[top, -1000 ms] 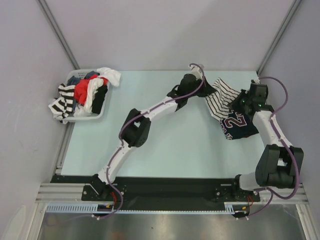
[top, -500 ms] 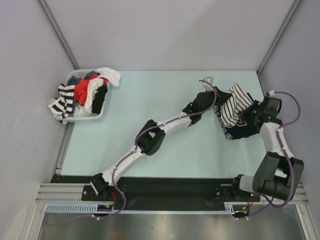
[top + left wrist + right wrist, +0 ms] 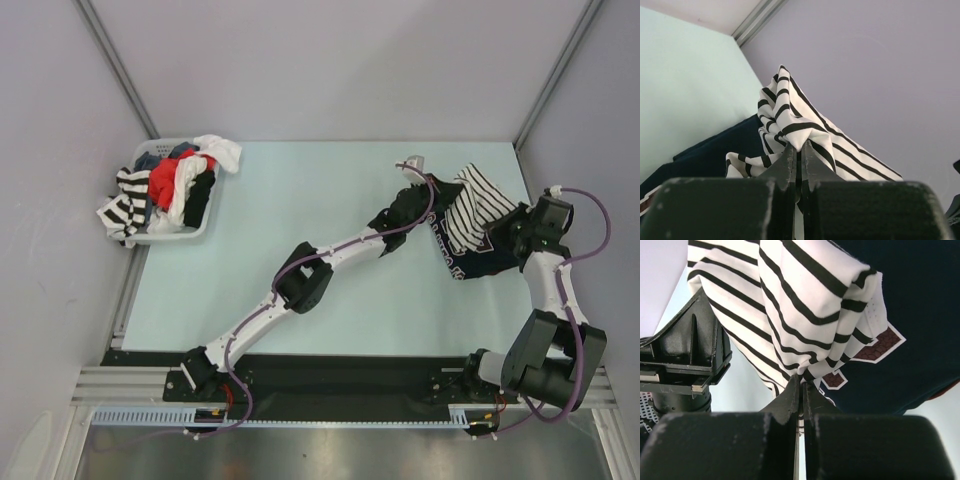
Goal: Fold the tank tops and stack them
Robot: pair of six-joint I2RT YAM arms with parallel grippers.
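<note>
The left gripper is pressed together on a fold of the striped tank top, its two dark fingers meeting with white, black-lined cloth pinched between the tips. The right gripper is likewise closed, nipping the lower edge of the same striped tank top where the fabric gathers into a point.

The top camera shows neither pinch. There the left gripper and right gripper appear only as dark shapes at either side of the cloth. That view gives the layout instead: the striped tank top is stretched between the two grippers at the far right of the pale green table, over the navy jersey, which lies on the table beneath it. A white laundry basket heaped with mixed clothes sits at the far left corner, well apart.

The left wrist view shows the striped cloth rising in a peak against the lilac wall, with the navy jersey low behind it. The right wrist view alone shows the navy jersey closely, with a maroon, white-edged numeral on it, and a black housing just beside the striped cloth.

The left arm reaches diagonally from its base across the table, elbow bent mid-table. The right arm rises from its base, bends outward near the right edge, and turns its wrist inward toward the cloth.
</note>
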